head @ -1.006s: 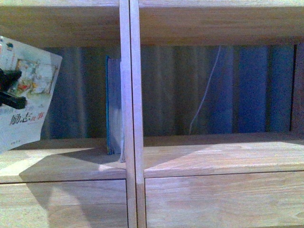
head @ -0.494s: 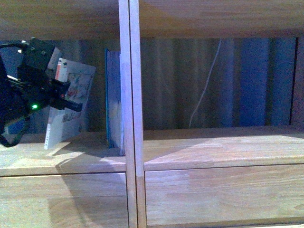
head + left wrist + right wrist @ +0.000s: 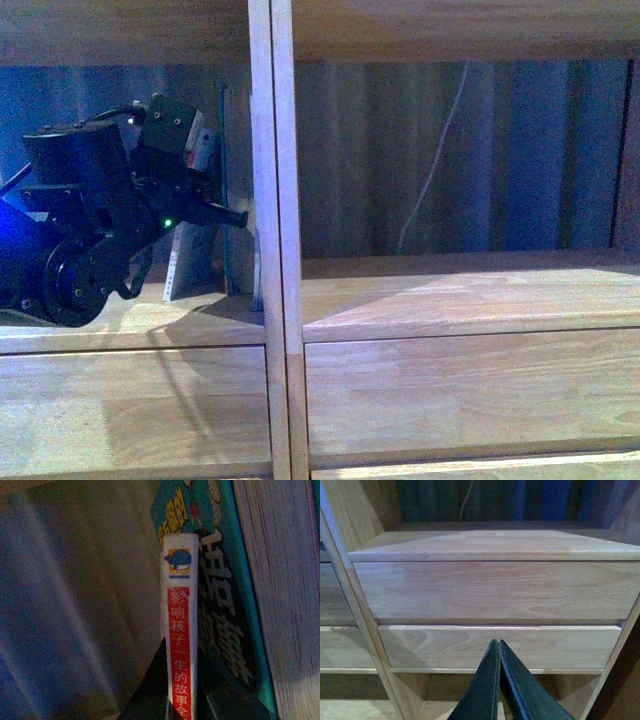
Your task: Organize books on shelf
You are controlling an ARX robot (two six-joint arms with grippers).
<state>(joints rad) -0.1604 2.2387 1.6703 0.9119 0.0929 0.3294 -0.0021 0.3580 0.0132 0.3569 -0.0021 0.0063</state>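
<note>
Red-and-white spine of the thin paperback (image 3: 180,645) is pinched by the left hand (image 3: 181,700) beside the teal book (image 3: 235,605) on the shelf (image 3: 400,300); I would straighten it flush, then release, while the right hand (image 3: 498,690) waits closed.

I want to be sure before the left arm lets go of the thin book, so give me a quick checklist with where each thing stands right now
1. Left gripper shut on the thin paperback: ok, its spine sits between the fingers.
2. Paperback in the left compartment of the shelf, beside the teal book: ok.
3. Paperback's bottom edge resting on the shelf board: cannot tell, it shows below the gripper in the front view but whether it touches the board is not clear.
4. Paperback upright: not yet, it is leaning in the left gripper.
5. Teal book standing against the central divider: ok.
6. Right gripper out of the way: ok, shut and empty, facing the drawer fronts.
</note>
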